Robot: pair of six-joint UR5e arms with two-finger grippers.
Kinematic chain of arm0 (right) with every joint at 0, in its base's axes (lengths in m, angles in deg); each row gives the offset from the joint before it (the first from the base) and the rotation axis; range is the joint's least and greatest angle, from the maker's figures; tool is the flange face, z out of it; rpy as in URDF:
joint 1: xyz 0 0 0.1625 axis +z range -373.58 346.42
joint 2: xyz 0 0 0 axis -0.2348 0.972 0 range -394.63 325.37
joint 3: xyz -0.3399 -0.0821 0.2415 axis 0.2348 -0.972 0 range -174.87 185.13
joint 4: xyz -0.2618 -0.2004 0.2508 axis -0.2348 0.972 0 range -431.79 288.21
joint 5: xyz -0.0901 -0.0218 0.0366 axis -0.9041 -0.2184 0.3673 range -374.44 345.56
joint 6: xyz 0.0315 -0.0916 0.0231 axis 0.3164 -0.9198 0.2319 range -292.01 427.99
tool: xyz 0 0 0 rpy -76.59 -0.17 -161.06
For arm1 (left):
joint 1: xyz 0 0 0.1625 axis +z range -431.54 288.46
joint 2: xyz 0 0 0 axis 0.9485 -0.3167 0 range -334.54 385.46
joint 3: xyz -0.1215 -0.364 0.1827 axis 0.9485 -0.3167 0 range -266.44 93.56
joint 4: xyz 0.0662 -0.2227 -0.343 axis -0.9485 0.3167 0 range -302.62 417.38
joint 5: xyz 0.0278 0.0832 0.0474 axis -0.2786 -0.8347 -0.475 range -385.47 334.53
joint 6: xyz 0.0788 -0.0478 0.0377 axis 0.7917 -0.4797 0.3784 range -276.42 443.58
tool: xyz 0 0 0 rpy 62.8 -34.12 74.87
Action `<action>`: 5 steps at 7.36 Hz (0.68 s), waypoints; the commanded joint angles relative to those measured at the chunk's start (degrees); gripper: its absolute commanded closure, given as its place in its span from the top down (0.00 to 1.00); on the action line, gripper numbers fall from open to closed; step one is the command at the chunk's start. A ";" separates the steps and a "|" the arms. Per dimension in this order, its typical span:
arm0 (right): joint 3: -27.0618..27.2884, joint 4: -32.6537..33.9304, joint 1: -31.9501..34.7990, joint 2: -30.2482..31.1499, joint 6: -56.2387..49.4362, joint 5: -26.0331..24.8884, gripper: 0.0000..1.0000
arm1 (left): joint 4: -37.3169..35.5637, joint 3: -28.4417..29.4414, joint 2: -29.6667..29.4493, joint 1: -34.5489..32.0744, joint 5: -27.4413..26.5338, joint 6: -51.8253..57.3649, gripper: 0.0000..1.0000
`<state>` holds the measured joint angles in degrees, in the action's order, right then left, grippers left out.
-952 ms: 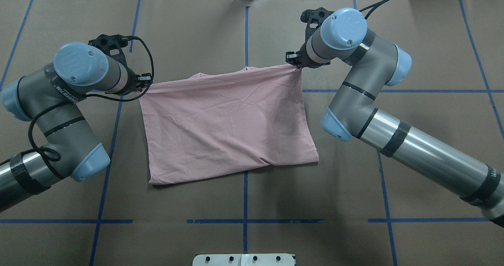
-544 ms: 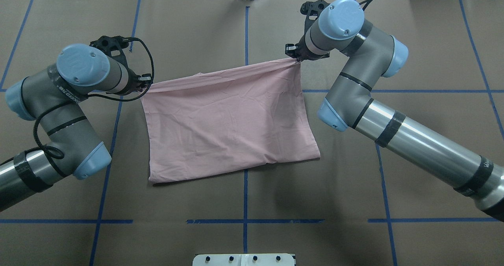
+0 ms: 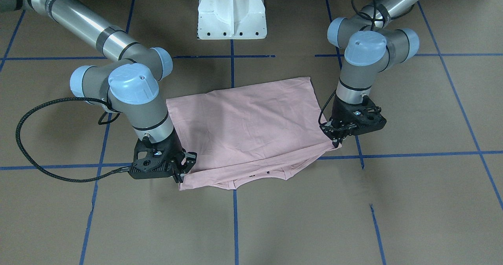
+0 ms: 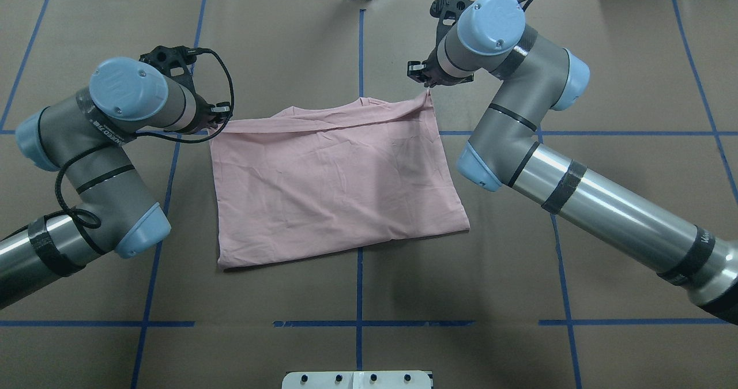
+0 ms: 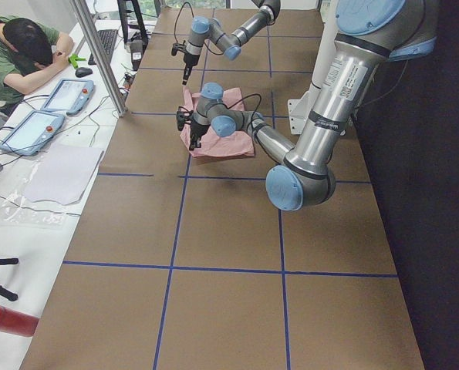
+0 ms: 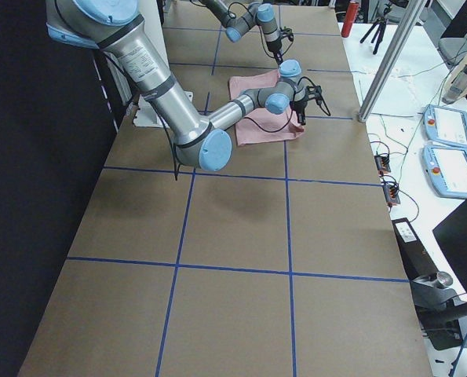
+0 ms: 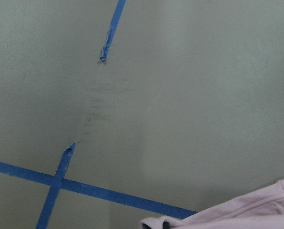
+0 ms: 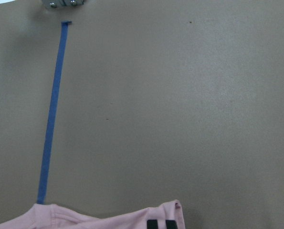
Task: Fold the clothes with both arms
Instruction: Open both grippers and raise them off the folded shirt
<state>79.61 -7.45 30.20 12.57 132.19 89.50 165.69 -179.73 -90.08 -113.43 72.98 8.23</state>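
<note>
The pink garment [image 4: 328, 187] is laid on the surface [image 4: 519, 297] between the two arms, with its near edge flat and its two far corners drawn up to the end effectors. The right end effector [image 4: 426, 86] is being opened at the far right corner; in the right wrist view its fingertips [image 8: 152, 224] are seen side by side with only a narrow gap, against the cloth. The left end effector [image 4: 218, 119] is judged to be closed on the far left corner, since that corner is pulled to a point at its tips, and the jaws themselves are seen in the front-facing view. Compared with half a second earlier, the right end effector is displaced inward toward the left one, and the far edge, previously stretched in a straight line, is now slackened. A narrow folded band is formed along that edge, and the neckline [image 3: 259, 175] is exposed beneath it in the front-facing view. The near edge is unchanged. It is judged that tension is being released, not built, so that the layer can be settled; the right corner is being released, the left one is not yet released, and the fold is not yet completed.
</note>
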 commanded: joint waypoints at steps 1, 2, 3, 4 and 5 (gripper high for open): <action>0.22 -1.84 -0.10 1.30 -0.39 0.64 1.00 | -0.03 -0.05 -0.04 -1.25 0.07 0.11 1.00; 2.05 -1.23 0.08 1.57 -0.40 3.70 1.00 | -0.03 -0.14 0.05 -1.87 0.08 0.38 1.00; 6.42 -0.62 0.52 4.44 0.47 7.82 1.00 | -0.37 -1.01 -0.04 -2.31 1.82 0.38 1.00; 15.42 5.83 -0.87 10.22 0.57 8.12 1.00 | -0.81 -3.46 0.05 -2.40 5.66 0.03 1.00; 23.95 15.90 -3.93 13.84 0.83 7.51 1.00 | -1.25 -6.26 0.75 -2.40 6.14 -0.23 1.00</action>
<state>93.18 -1.71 29.06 21.22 132.68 96.70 164.97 -182.87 -89.89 -115.71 77.24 8.31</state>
